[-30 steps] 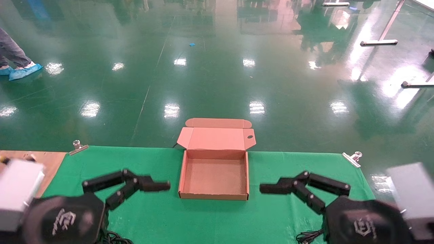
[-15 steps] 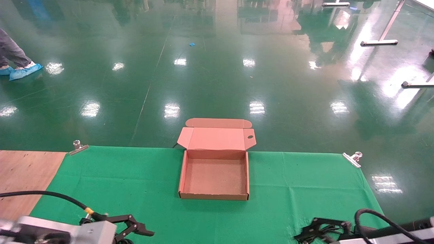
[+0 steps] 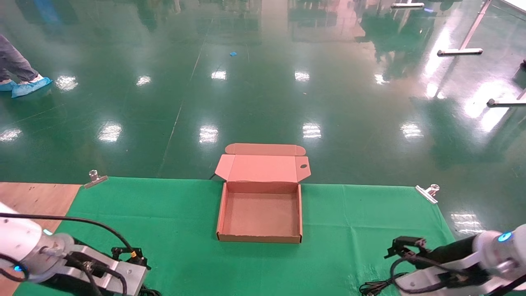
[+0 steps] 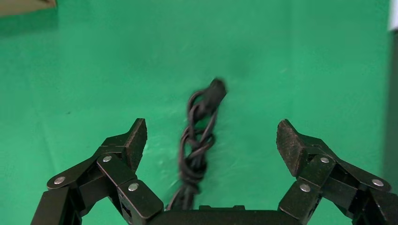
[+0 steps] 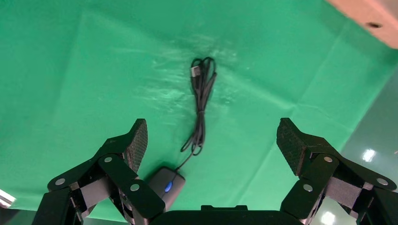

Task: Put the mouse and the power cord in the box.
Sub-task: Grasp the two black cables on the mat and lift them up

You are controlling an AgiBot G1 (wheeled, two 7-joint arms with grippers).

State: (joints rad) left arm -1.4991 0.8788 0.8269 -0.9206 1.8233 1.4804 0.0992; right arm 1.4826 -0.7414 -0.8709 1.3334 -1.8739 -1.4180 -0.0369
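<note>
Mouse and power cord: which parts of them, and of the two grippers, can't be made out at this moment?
- Mouse: right wrist view only; the right gripper's near finger and the frame's edge cover part of its body.
- Power cord: left wrist view; slightly blurred, near end hidden behind the left gripper.
- Head view: both items lie at the bottom edge, mostly blocked by the arms.
- Box: its inside shows nothing in it; only corners appear in the wrist views.
</note>
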